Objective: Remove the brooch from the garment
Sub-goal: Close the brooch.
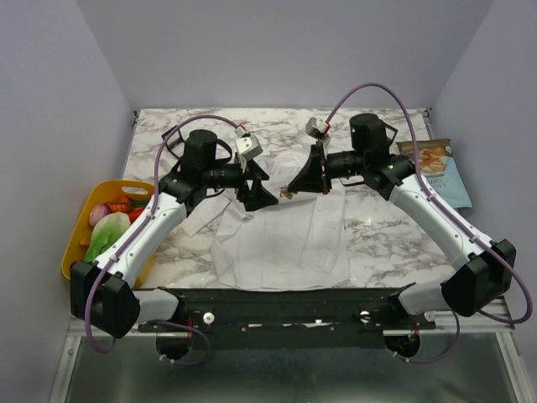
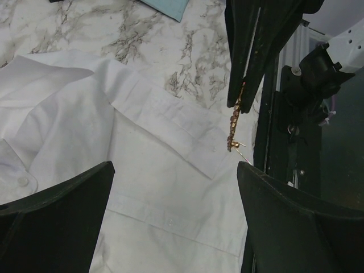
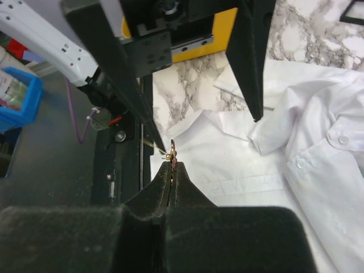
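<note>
Pinching the brooch (image 3: 172, 152) between closed fingers, the right gripper (image 1: 286, 192) holds it above the garment (image 1: 285, 243) — the left gripper (image 1: 258, 187) gapes wide just beside, holding nothing.

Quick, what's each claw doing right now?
Left gripper: open, holding nothing.
Right gripper: shut on the brooch.

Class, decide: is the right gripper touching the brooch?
Touching. Right wrist view: the right gripper is shut on the brooch, which pokes out at its tip.
</note>
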Robot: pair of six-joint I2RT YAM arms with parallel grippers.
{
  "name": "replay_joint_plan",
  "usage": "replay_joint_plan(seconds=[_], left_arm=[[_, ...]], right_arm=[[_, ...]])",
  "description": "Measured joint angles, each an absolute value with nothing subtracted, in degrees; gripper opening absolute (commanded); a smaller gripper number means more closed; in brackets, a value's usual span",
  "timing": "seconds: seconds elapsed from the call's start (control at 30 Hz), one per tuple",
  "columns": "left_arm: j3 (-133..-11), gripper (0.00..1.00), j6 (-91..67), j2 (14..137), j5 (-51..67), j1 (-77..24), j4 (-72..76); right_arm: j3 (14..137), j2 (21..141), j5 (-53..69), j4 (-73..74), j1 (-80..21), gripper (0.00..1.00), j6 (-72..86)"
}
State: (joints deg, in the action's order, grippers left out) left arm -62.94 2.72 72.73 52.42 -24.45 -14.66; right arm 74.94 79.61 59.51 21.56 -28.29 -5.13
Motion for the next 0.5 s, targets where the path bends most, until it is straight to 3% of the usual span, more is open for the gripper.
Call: replay_joint_plan(seconds=[0.5], left_arm=[[-62.4,0.99,1.3,73.3,53.3,-24.4,-12.8]], right_arm=[[75.7,81.0,47.8,19.8,-32.8,0.01,-3.1]])
